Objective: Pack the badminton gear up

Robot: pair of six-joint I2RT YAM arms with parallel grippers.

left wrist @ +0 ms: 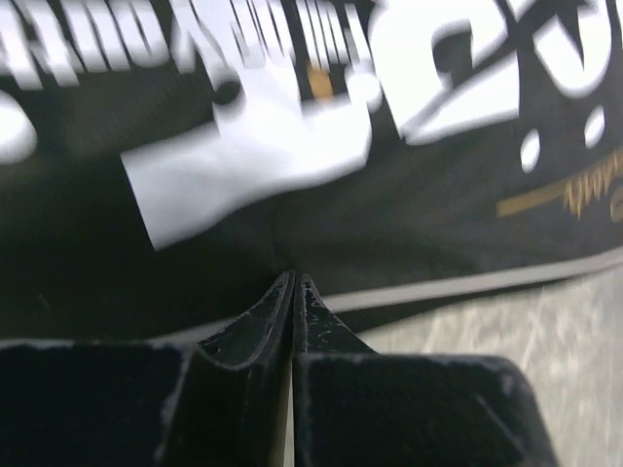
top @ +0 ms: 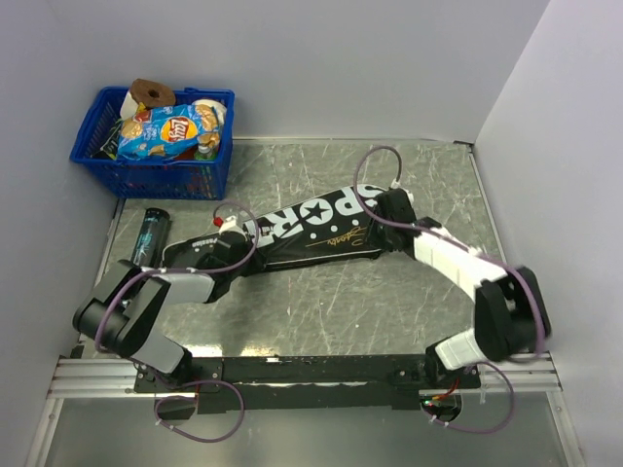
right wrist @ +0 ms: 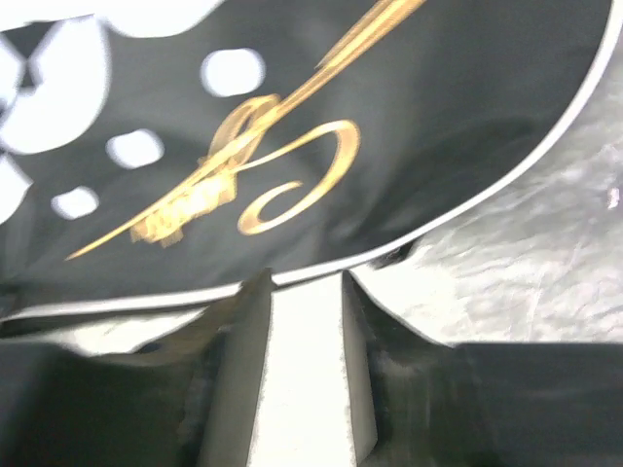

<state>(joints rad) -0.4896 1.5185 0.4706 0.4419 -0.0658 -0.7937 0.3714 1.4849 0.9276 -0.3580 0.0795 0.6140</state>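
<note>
Bag-closing step: left gripper (left wrist: 294,280) shut, perhaps pinching the bag (top: 311,229) hem; right gripper (right wrist: 304,282), three o'clock end, parted, empty. Next needs a firm regrip.

This is a robot test cell, lab-like: plain pale partition walls (top: 341,58) box in a grey marble-patterned surface (top: 321,302). A cabled left arm (top: 136,316) and right arm (top: 458,263) are bolted to a rail (top: 311,372) at its near edge.
</note>
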